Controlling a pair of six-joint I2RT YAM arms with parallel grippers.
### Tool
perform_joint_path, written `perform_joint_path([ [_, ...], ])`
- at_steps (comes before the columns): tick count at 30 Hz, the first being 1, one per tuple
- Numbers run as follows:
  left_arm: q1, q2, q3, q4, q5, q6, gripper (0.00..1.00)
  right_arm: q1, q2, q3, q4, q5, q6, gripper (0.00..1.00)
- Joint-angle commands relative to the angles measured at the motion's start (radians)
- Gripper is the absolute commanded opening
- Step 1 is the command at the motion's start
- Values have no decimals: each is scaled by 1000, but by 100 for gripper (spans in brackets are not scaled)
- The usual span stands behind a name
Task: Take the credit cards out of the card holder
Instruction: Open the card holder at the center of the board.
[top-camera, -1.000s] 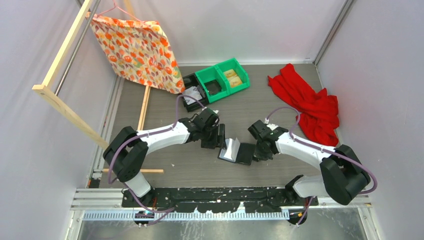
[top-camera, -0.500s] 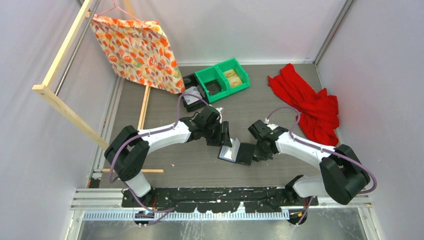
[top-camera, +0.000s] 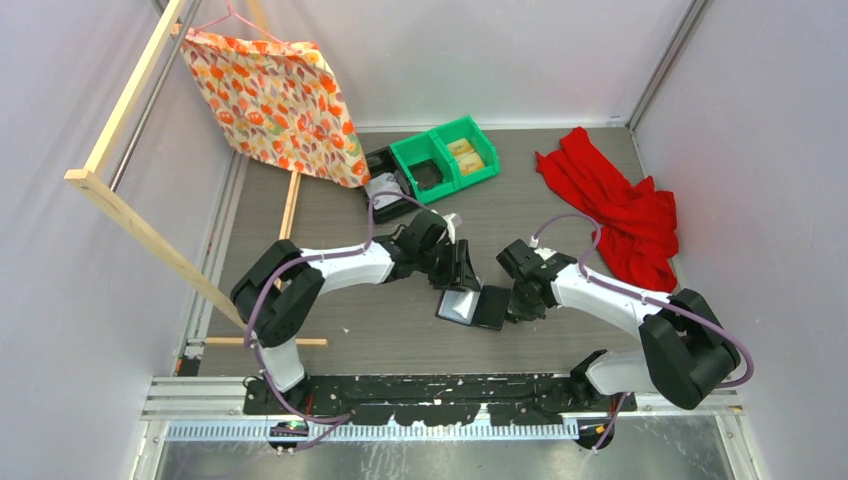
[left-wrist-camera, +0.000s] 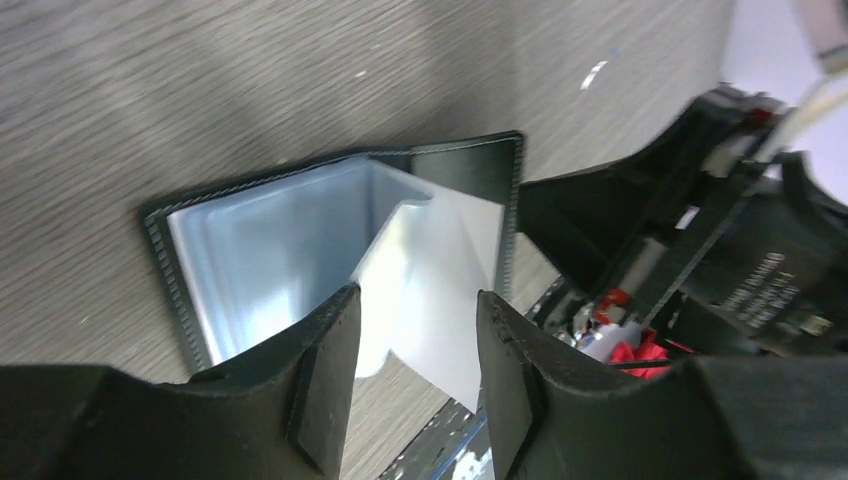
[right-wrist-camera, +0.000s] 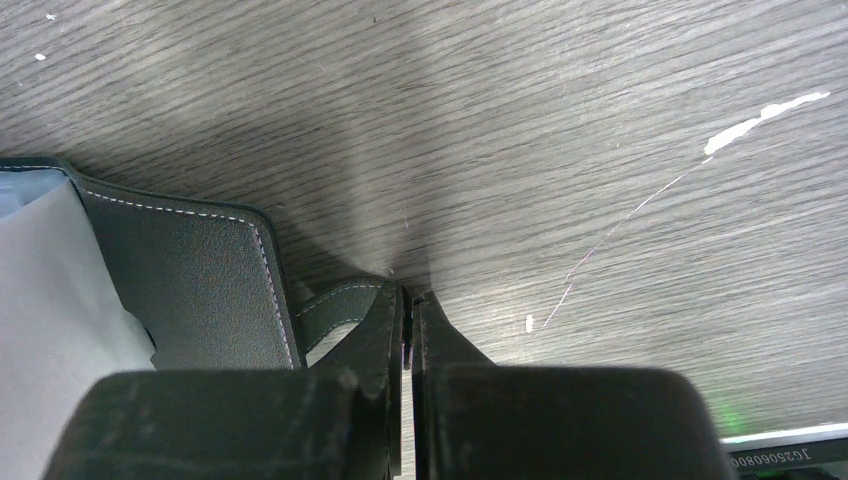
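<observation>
Left claw (left-wrist-camera: 415, 315) hung with its fingers apart, straddling a pale plastic sleeve page that stood up from the open card holder (left-wrist-camera: 465, 170) on the table (left-wrist-camera: 150, 80). Right claw (right-wrist-camera: 408, 305) was clenched on the holder's snap tab, pinning it. I judged this the page-turning step: next, push that page over to the right.

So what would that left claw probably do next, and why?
Probably keep moving the left gripper right to turn the plastic sleeve page over: the page stands up from the open card holder and seems to lie between the open jaws, while the right gripper pinches its tab.
</observation>
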Motion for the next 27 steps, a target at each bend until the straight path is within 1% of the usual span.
perform_joint_path([
  [1, -6, 0, -20, 213, 113, -82, 46, -7, 23, -34, 92, 12, 29, 1],
  [4, -6, 9, -33, 274, 140, -117, 43, -6, 18, -30, 91, 8, 31, 1],
  [7, -6, 24, -34, 300, 160, -133, 42, -5, -11, -33, 97, -8, 31, 1],
  [10, -6, 61, -34, 333, 182, -151, 41, -6, -74, -37, 102, -11, 38, 4],
  [14, -7, 115, -30, 388, 209, -182, 40, -11, -181, -32, 83, 14, 47, 20],
  [17, -8, 148, -24, 414, 222, -197, 40, -17, -255, -22, 61, 38, 50, 37],
  [19, -10, 162, -20, 423, 226, -204, 40, -20, -297, -14, 44, 46, 51, 43],
  [23, -15, 178, -10, 404, 216, -201, 40, -20, -393, -3, 54, 25, 46, 46],
  [26, -19, 188, -7, 394, 207, -201, 40, -20, -448, -8, 98, -16, 33, 44],
  [27, -21, 192, -5, 393, 206, -202, 40, -20, -457, -9, 114, -33, 31, 42],
])
